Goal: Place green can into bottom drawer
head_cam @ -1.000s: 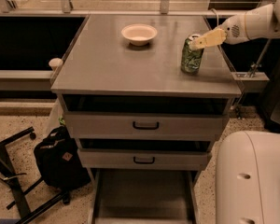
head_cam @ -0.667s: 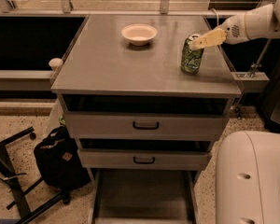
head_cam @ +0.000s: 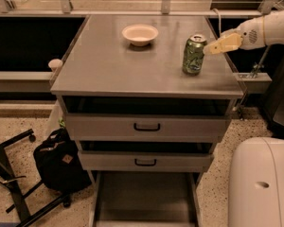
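The green can (head_cam: pixel 194 55) stands upright on the grey cabinet top (head_cam: pixel 113 65), near its right edge. My gripper (head_cam: pixel 213 46) reaches in from the right on a white arm and sits just right of the can's top, close to it or touching it. The bottom drawer (head_cam: pixel 142 195) is pulled out at the foot of the cabinet, a shallow grey tray with nothing in it.
A cream-white bowl (head_cam: pixel 140 34) sits at the back middle of the cabinet top. Two upper drawers with black handles (head_cam: pixel 146 126) are closed. A black bag (head_cam: pixel 57 162) and a black stand (head_cam: pixel 14 188) lie on the floor at left. Part of my white arm (head_cam: pixel 262 183) is at lower right.
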{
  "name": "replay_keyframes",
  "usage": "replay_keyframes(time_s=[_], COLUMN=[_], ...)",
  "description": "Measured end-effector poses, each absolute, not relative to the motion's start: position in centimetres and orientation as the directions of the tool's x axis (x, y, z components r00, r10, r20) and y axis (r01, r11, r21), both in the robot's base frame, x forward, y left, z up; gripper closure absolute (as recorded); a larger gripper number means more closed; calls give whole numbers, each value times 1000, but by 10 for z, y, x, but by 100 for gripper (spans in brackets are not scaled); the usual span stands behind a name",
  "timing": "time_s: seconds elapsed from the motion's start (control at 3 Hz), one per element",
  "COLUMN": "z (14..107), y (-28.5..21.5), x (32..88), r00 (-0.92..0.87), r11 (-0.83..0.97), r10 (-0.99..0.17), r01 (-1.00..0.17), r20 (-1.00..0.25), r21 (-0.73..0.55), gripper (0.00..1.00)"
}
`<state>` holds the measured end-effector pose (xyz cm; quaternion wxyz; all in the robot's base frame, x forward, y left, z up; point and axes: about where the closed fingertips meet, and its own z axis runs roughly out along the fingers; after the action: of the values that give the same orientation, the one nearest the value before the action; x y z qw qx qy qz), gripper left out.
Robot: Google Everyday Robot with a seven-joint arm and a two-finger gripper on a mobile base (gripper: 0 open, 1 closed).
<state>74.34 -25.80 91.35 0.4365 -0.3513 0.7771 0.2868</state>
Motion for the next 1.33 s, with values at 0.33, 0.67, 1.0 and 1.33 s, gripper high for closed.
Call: replay_keyframes(time_s=[0.33, 0.67, 1.0, 1.33], z=[912, 911, 918, 918], y=[-281, -280, -253, -253], x=[713, 713, 713, 713], r00=[-355, -356, -330, -330], r11=[548, 547, 496, 496], r10=[-305, -304, -331, -331], r01=[-824, -825, -858, -858], r20=[-884, -884, -884, -884], r21=[142, 143, 135, 135], gripper=[0, 0, 0, 0])
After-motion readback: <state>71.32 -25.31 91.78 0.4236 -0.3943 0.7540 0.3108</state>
